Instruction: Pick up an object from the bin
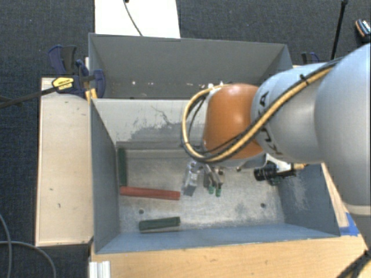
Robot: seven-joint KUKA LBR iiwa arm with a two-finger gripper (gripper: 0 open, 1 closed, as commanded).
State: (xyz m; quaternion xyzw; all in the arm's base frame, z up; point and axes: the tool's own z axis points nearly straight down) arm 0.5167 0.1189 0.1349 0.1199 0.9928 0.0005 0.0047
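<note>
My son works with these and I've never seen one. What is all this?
One camera looks down on a grey metal bin. The big grey arm from the right is a robot; the orange dome is its wrist cover, and its hand hangs below, low in the bin. On the floor lie a red stick just left of the hand, a dark green bar near the front and a second green bar by the left wall. Whether the hand holds anything I cannot tell.

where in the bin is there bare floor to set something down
Widest bare floor: the right half of the bin, between the tool and the right wall. A narrow strip: between the red bar and the dark green block by the front wall. The left is crowded: those two plus a dark green bar along the left wall.
</note>
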